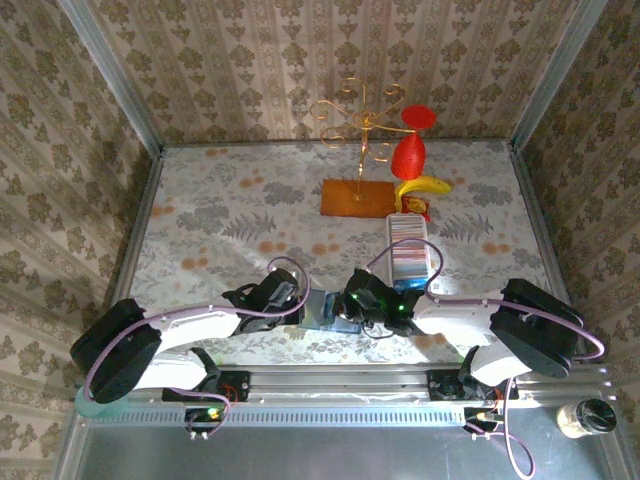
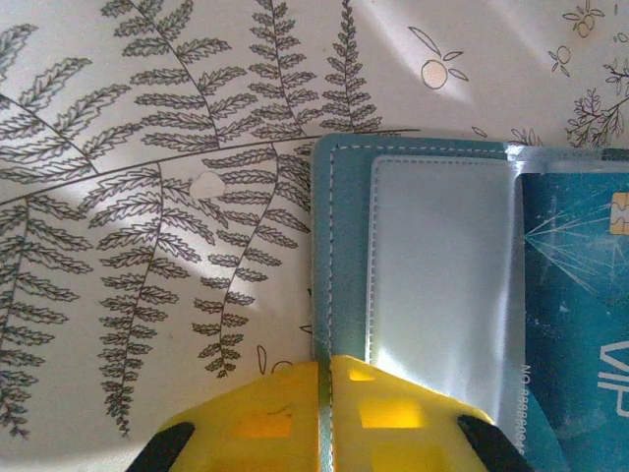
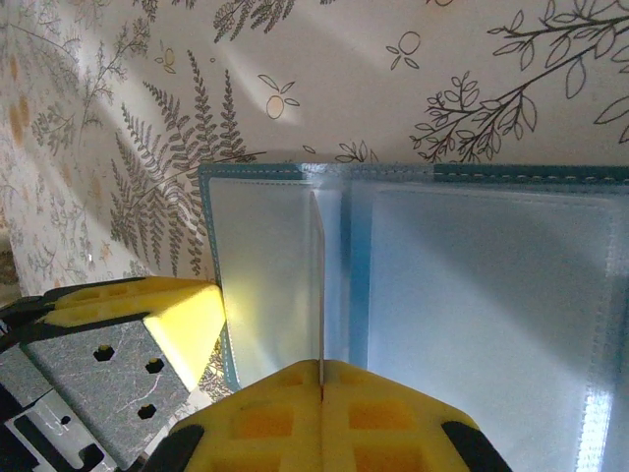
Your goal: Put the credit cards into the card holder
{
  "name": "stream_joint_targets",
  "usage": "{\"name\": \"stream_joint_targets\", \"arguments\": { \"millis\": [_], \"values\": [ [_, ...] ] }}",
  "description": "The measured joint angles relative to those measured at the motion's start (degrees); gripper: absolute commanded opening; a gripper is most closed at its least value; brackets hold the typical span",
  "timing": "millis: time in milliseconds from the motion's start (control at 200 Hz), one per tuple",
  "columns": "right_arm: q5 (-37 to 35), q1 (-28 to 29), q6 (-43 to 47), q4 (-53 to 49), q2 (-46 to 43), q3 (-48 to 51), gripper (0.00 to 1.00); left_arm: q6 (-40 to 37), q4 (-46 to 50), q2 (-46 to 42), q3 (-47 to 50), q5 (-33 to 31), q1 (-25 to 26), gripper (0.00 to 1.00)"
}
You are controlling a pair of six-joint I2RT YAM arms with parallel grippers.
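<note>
Left claw (image 2: pixel 326 385): its yellow fingers (image 2: pixel 295 388) are sitting closest to the lens; they are squeezing shut on the left edge of the card holder (image 2: pixel 339 197); the teal edge is running right in between them
Card holder: it is lying open and flat on the leafy table (image 2: pixel 118 197), near the front edge, between the two arms
Blue card (image 2: pixel 580 285): it is standing up on its thin edge over the middle of the holder; its gold chip is showing
Right claw (image 3: pixel 321 383): it is pinching shut on the near end of that card and holding it up like a leaf of a book
Long tray (image 1: pixel 410 255): it is sitting just behind the right claw; thin stripy things are lining it; too small to tell if they are cards
Step in hand: I think the right claw is putting the blue card into a pocket
Doing it well: the left claw should be pressing the holder down so it is not sliding; the right claw should be sliding the card softly into the pocket's mouth
Watch out: both claws are busy; when one is letting go to fetch a card, the page may be flopping shut
</note>
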State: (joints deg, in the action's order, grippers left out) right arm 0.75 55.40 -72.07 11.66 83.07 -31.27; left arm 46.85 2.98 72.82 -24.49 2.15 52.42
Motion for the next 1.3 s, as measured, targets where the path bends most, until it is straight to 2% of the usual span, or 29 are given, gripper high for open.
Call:
{"name": "stream_joint_targets", "arguments": {
  "millis": [330, 640, 810, 885, 1160, 1300],
  "values": [
    [0.3, 0.0, -0.2, 7.4, 0.0, 3.4, 0.00, 0.0, 0.0, 0.1, -0.1, 0.0, 0.0, 0.10],
    [1.3, 0.0, -0.2, 9.6, 0.6, 3.7, 0.00, 0.0, 0.0, 0.1, -0.1, -0.1, 0.1, 0.10],
    [1.2, 0.0, 0.1, 6.9, 0.6, 3.5, 0.21, 0.0, 0.0, 0.1, -0.1, -0.1, 0.1, 0.09],
    [1.2, 0.1, 0.7, 4.4, 0.6, 2.8, 0.25, 0.0, 0.0, 0.1, -0.1, -0.1, 0.1, 0.09],
    [1.1, 0.2, 3.5, -1.9, 2.2, -1.9, 0.24, 0.0, -0.2, 0.1, -0.1, -0.5, 0.4, 0.09],
    [1.1, 0.2, 4.6, -3.8, 4.1, -3.0, 0.18, 0.0, -0.2, 0.1, -0.1, -0.5, 0.4, 0.09]
  ]
}}
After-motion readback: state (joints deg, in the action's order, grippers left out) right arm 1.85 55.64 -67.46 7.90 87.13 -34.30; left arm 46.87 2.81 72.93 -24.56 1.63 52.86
